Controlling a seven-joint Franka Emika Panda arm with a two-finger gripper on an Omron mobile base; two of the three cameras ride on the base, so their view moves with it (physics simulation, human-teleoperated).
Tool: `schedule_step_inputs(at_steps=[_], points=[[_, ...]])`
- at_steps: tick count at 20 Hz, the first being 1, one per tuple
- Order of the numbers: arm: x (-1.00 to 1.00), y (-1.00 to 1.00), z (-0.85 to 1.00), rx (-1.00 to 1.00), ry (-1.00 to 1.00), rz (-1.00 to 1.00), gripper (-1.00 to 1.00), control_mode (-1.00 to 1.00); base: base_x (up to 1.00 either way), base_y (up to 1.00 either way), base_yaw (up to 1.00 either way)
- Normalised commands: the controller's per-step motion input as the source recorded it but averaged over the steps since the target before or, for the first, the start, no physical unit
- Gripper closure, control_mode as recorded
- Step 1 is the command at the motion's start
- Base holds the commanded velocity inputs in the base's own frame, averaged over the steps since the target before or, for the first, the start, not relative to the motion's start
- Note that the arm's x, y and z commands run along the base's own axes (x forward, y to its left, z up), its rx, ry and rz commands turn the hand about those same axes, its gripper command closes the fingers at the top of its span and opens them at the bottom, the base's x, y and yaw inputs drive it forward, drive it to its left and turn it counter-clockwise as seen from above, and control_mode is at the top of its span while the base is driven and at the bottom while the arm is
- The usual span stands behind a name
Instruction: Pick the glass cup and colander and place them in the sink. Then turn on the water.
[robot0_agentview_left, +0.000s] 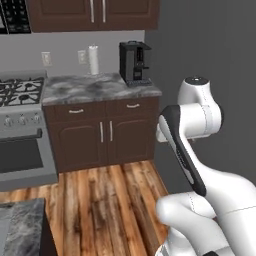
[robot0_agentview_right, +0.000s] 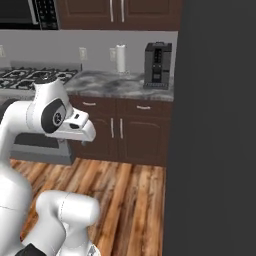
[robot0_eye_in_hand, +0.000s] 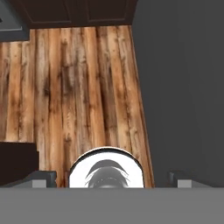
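The glass cup, the colander, the sink and the water are out of view. My gripper (robot0_eye_in_hand: 113, 178) is open and holds nothing; its two dark fingertips (robot0_eye_in_hand: 43, 177) stand far apart at the bottom of the hand view. It points down at the wooden floor (robot0_eye_in_hand: 78, 87), beside a dark grey wall panel (robot0_eye_in_hand: 183, 87). The white arm (robot0_agentview_right: 47, 112) is folded up over the base.
A marble counter (robot0_agentview_left: 95, 87) over dark cabinets stands ahead, with a black coffee machine (robot0_agentview_left: 135, 62) and a paper towel roll (robot0_agentview_left: 93, 60) on it. A stove (robot0_agentview_left: 20, 92) sits to its left. Another marble counter corner (robot0_agentview_left: 22, 220) is at the near left.
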Motion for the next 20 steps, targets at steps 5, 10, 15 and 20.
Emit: schedule_step_inputs(at_steps=[5,10,15,20], points=[[0.0,0.0,0.0,0.0,0.0,0.0,-1.0,1.0,-1.0,0.04,0.0],[0.0,0.0,0.0,0.0,0.0,0.0,-1.0,1.0,-1.0,0.11,0.0],[0.0,0.0,0.0,0.0,0.0,0.0,-1.0,1.0,-1.0,0.17,0.0],[0.0,0.0,0.0,0.0,0.0,0.0,-1.0,1.0,-1.0,0.31,0.0]])
